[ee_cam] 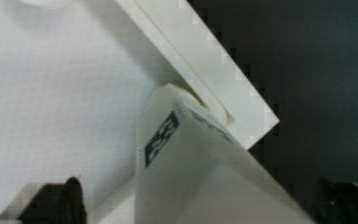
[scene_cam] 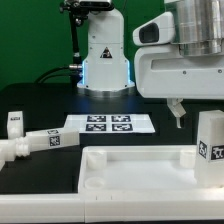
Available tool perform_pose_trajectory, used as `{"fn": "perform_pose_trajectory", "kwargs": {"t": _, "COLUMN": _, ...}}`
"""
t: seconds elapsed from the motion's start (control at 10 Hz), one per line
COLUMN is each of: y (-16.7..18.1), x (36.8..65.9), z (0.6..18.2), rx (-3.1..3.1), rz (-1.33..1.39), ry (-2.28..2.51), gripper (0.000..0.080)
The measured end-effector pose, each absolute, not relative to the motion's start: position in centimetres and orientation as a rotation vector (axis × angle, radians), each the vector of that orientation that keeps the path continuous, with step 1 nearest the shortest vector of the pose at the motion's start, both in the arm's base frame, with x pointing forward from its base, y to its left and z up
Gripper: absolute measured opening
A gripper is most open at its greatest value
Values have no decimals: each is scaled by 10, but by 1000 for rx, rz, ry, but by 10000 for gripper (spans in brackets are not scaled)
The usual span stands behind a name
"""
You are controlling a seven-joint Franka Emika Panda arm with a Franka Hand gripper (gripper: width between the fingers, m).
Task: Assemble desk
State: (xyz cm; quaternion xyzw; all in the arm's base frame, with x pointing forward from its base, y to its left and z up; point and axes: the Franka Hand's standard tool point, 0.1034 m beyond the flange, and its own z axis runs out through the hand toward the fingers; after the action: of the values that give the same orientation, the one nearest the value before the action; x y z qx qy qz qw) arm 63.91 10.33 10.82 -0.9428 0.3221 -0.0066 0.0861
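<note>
Hanging spread wide, claw point(ee_cam: 197, 207) straddles upright leg point(ee_cam: 211, 168), gripping nothing, leg at desk top point(ee_cam: 202, 60) corner

A white top point(scene_cam: 120, 178) is lying across the front of the black table point(scene_cam: 40, 100), with a round hole point(scene_cam: 92, 185) showing near its corner at the exterior view's left. A tagged leg point(scene_cam: 210, 143) is standing upright at the top's right end. The arm point(scene_cam: 185, 50) is hanging above it, its dark finger point(scene_cam: 178, 113) pointing down just beside that leg without touching it. At the left, a second leg point(scene_cam: 40, 142) is lying flat and a third leg point(scene_cam: 14, 123) is standing. The marker board point(scene_cam: 108, 124) is lying behind the top.
</note>
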Motion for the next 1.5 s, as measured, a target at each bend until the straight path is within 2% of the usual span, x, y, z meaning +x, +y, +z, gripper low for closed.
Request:
{"fn": "perform_pose_trajectory", "kwargs": {"t": 0.2, "y": 101, "x": 640, "z": 109, "rx": -2918, "rz": -58, "ry": 655, "gripper": 648}}
{"fn": "perform_pose_trajectory", "kwargs": {"t": 0.4, "y": 103, "x": 648, "z": 115, "rx": -3038, "rz": -182, "ry": -135, "gripper": 649}}
{"fn": "perform_pose_trajectory", "kwargs": {"t": 0.5, "y": 103, "x": 648, "z": 113, "rx": -3031, "rz": -187, "ry": -328, "gripper": 649}}
{"fn": "perform_pose_trajectory", "kwargs": {"t": 0.6, "y": 102, "x": 648, "z": 113, "rx": -3034, "rz": -185, "ry": -285, "gripper": 649}}
{"fn": "perform_pose_trajectory", "kwargs": {"t": 0.7, "y": 102, "x": 648, "z": 113, "rx": -3036, "rz": -184, "ry": -256, "gripper": 539}}
{"fn": "perform_pose_trajectory", "kwargs": {"t": 0.8, "y": 102, "x": 648, "z": 113, "rx": -3036, "rz": -184, "ry": -256, "gripper": 389}}
{"fn": "perform_pose_trajectory", "kwargs": {"t": 0.9, "y": 102, "x": 648, "z": 113, "rx": -3038, "rz": -179, "ry": -153, "gripper": 389}}
{"fn": "perform_pose_trajectory", "kwargs": {"t": 1.0, "y": 102, "x": 648, "z": 113, "rx": -3038, "rz": -173, "ry": -39, "gripper": 284}}
{"fn": "perform_pose_trajectory", "kwargs": {"t": 1.3, "y": 102, "x": 648, "z": 113, "rx": -2979, "rz": -149, "ry": 524, "gripper": 284}}
{"fn": "perform_pose_trajectory", "kwargs": {"t": 1.5, "y": 102, "x": 643, "z": 112, "rx": -2789, "rz": -103, "ry": 1176, "gripper": 284}}
